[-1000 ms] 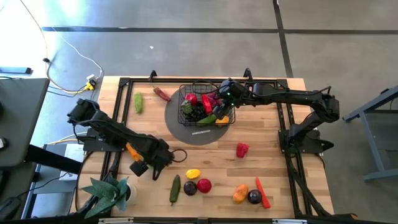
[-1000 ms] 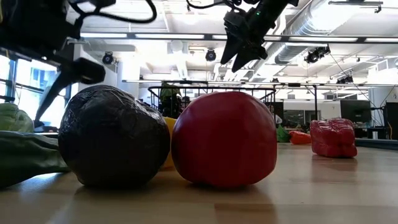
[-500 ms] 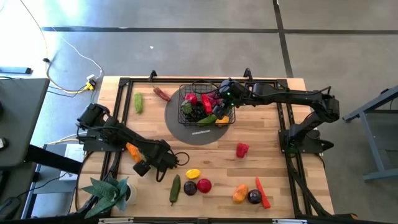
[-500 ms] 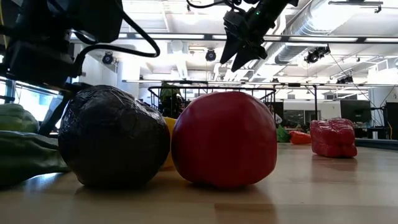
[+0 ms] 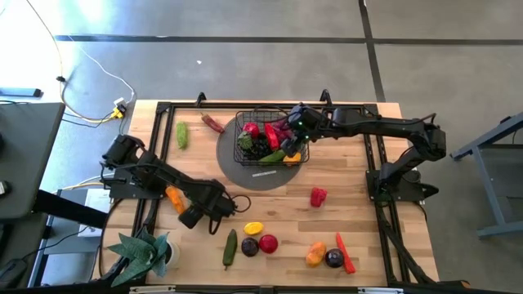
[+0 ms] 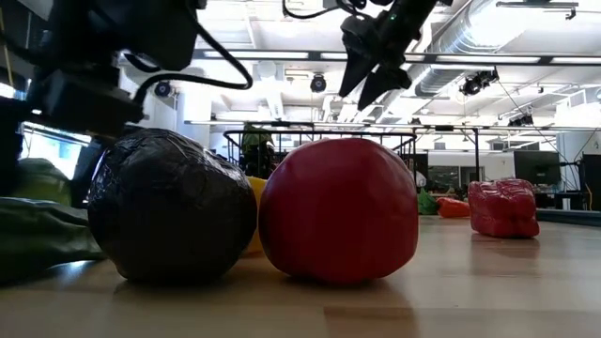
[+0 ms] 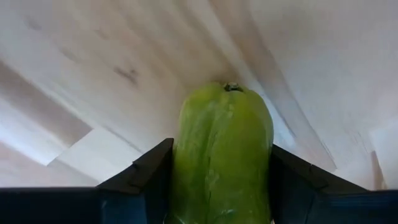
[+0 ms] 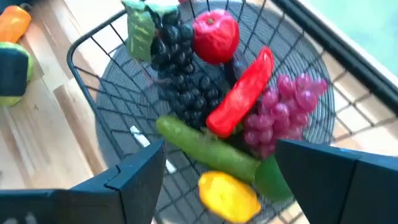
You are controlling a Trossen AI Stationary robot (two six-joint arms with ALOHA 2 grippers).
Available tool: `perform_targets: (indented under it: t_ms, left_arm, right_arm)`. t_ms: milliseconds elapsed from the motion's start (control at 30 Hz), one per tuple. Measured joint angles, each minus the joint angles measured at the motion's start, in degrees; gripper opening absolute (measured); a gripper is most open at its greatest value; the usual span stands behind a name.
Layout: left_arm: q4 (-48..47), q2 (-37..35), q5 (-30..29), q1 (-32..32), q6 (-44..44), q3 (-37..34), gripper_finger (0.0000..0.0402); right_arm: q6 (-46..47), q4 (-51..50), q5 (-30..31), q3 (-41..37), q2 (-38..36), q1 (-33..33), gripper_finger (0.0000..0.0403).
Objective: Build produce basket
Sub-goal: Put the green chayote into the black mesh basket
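A: High view. We see the basket (image 5: 273, 137) on the grey disc mat (image 5: 260, 170) at the far middle of the table (image 5: 359, 204), already holding mixed produce. The right gripper (image 5: 296, 122) hangs over the basket's right side. The left gripper (image 5: 221, 206) is low near the front left, around a green pepper (image 5: 230, 247).

B: Loose pieces: yellow pepper (image 5: 254, 229), dark plum (image 5: 250, 246), red apple (image 5: 268, 242), red pepper (image 5: 318, 196), a carrot (image 5: 345, 253). A potted plant (image 5: 143, 251) stands at the front left corner.

A: Low view. We see the plum (image 6: 172, 205) and the apple (image 6: 338, 208) up close, touching. The right gripper (image 6: 371, 80) hangs above, fingers spread, nothing between them.

B: Left wrist view. A green pepper (image 7: 224, 155) sits between the two fingers (image 7: 146, 180), both pads against its sides. We note a grip on it.

A: Right wrist view. We look down into the basket (image 8: 93, 124): dark grapes (image 8: 186, 81), red apple (image 8: 216, 34), red chili (image 8: 242, 93), purple grapes (image 8: 283, 106), a cucumber (image 8: 205, 146), a yellow piece (image 8: 227, 196). The fingers (image 8: 134, 177) stand apart, empty.
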Motion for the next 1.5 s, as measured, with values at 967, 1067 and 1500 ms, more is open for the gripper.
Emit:
perform_targets:
  t_ms: [967,1067,1500]
  left_arm:
    - [21.40,-21.79,-11.53,26.11,-0.83,6.76,0.0192]
    - [26.71,-21.77,-11.47,28.30,0.87,7.13,0.0192]
    - [38.46,-18.12,-9.44,32.65,4.29,7.17,0.0210]
  right_arm:
    - [24.63,-21.10,5.74,6.43,-0.04,3.94,0.0284]
    - [29.26,-21.67,6.89,6.43,-0.04,4.88,0.0284]
    - [50.91,-29.82,7.51,6.43,-0.04,11.89,0.0284]
